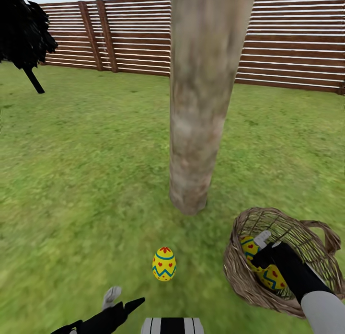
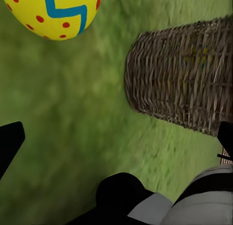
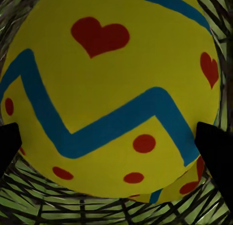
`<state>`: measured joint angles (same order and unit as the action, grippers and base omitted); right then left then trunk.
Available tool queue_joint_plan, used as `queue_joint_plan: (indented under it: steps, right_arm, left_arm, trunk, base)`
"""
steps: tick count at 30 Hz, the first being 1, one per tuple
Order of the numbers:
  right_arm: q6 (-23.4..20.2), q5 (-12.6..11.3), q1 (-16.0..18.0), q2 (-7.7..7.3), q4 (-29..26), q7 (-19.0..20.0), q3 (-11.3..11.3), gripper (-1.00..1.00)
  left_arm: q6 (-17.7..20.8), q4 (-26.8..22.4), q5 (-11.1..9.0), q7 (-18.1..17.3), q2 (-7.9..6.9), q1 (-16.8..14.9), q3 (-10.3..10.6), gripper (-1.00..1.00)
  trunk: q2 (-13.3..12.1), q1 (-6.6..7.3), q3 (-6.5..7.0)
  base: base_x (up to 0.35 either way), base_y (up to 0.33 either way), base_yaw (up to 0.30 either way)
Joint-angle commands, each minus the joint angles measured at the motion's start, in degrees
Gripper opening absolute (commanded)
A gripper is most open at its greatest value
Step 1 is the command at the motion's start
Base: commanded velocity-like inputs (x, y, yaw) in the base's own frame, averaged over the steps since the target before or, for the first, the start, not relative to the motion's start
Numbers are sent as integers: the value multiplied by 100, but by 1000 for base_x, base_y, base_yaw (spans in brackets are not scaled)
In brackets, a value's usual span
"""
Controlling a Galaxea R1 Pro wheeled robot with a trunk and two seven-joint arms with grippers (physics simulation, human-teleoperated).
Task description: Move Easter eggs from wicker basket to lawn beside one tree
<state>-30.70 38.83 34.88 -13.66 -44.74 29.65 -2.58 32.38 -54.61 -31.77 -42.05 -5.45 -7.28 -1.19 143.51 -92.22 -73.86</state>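
One Easter egg (image 1: 164, 263) stands upright on the lawn (image 1: 86, 180), near the base of the tree (image 1: 201, 109) and just short of it toward the robot. It is apart from the wicker basket (image 1: 249, 281), which sits on the grass at the right of the trunk, close to its foot.

Two more eggs lie inside the basket: one against the near-left wall (image 1: 248, 247), a second (image 1: 273, 278) lower down, partly covered by the right arm.

The right hand (image 1: 268, 252) is down inside the basket. In the right wrist view an egg (image 3: 111, 99) sits directly ahead with the two dark fingertips (image 3: 216, 147) spread at either side of it; whether they touch the shell cannot be told.

The left hand (image 1: 120, 300) hovers low over the grass just short of the standing egg, fingers apart and holding nothing. In the left wrist view that egg (image 2: 53, 14) and the basket's woven side (image 2: 179, 79) are in sight.

A brown slatted fence (image 1: 287, 51) runs behind the tree.
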Motion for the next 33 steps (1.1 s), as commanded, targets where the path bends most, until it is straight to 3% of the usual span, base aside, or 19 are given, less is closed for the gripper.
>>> queue_joint_plan:
  steps: [1, 21, 33]
  right_arm:
    - [-7, 94, 1, 3, 39, 52, -14, -100]
    - [-28, 129, 1, -17, 290, 59, -14, -100]
    - [-95, 119, 1, -65, 292, 81, -39, -100]
  left_arm:
    - [41, 0, -31, -1, 0, -2, -4, 100]
    - [31, 109, -31, 29, 8, -2, -22, 100]
    - [30, 113, -31, 30, 6, -2, -22, 100]
  trunk:
    - [0, 3, 19]
    - [-27, 55, 462]
    - [-508, 319, 677]
  base:
    - [0, 0, 0]
    - [0, 0, 0]
    - [0, 0, 0]
